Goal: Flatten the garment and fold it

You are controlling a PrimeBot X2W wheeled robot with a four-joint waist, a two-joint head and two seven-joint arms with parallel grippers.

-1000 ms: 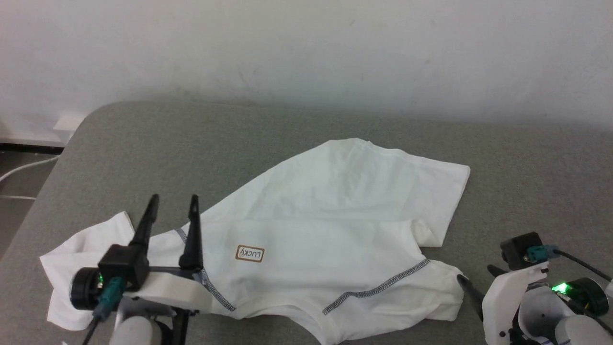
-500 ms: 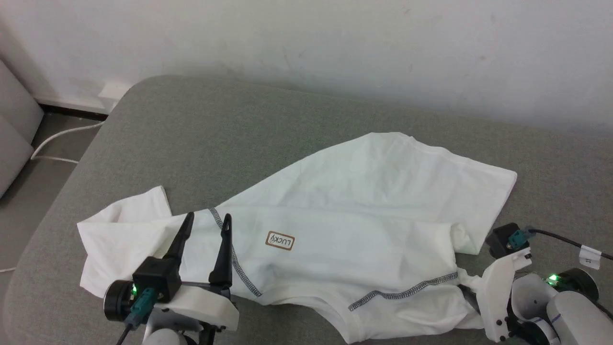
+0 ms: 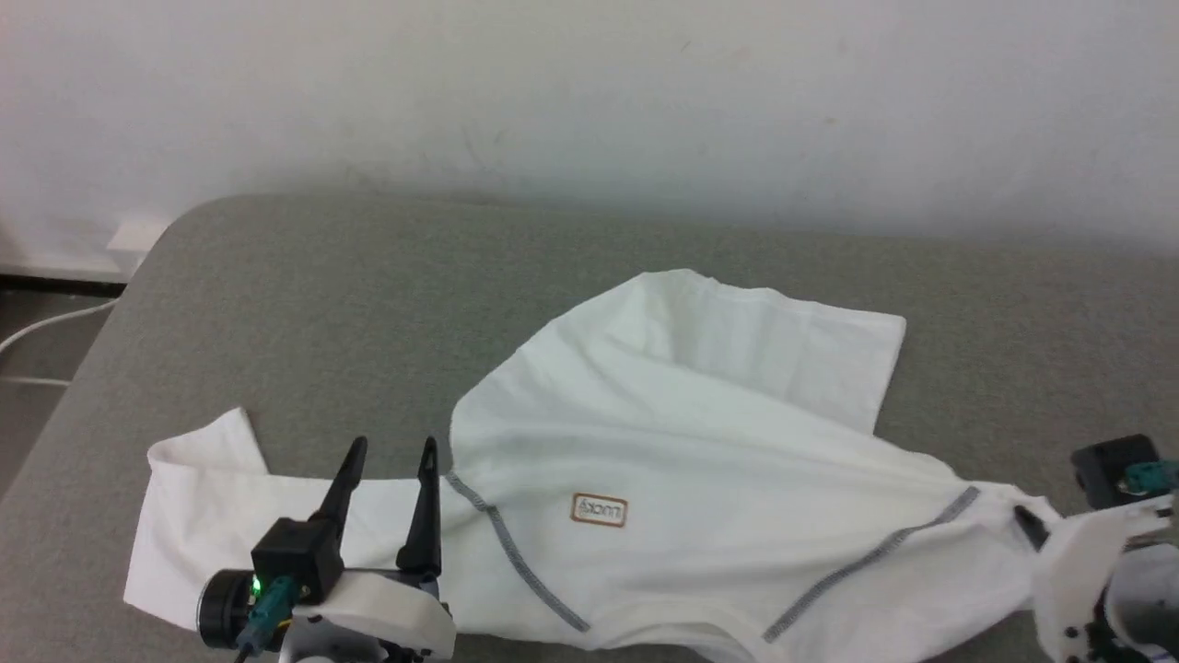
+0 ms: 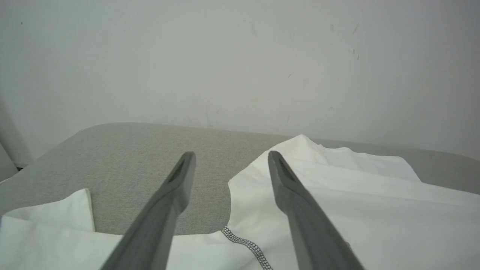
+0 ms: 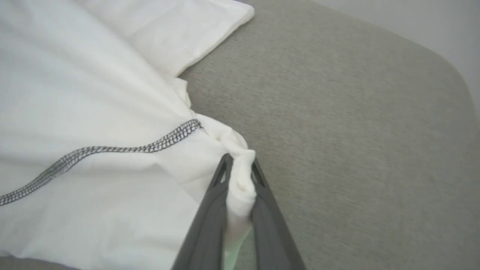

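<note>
- My right gripper (image 5: 240, 162) clamps a bunched sleeve end of the thin white, zigzag-seamed T-shirt (image 3: 700, 433); the cloth spreads leftward from it.
- My left gripper (image 3: 393, 445), spread and empty, hovers over the opposite sleeve.
- Likely light, limp, stretchy: take hems or seam corners.

White garment (image 3: 718, 442), grey zigzag seams (image 3: 516, 562)

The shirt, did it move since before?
Yes. The garment slid toward the view's right, away from the table corner, pulled by the shut right gripper.
</note>
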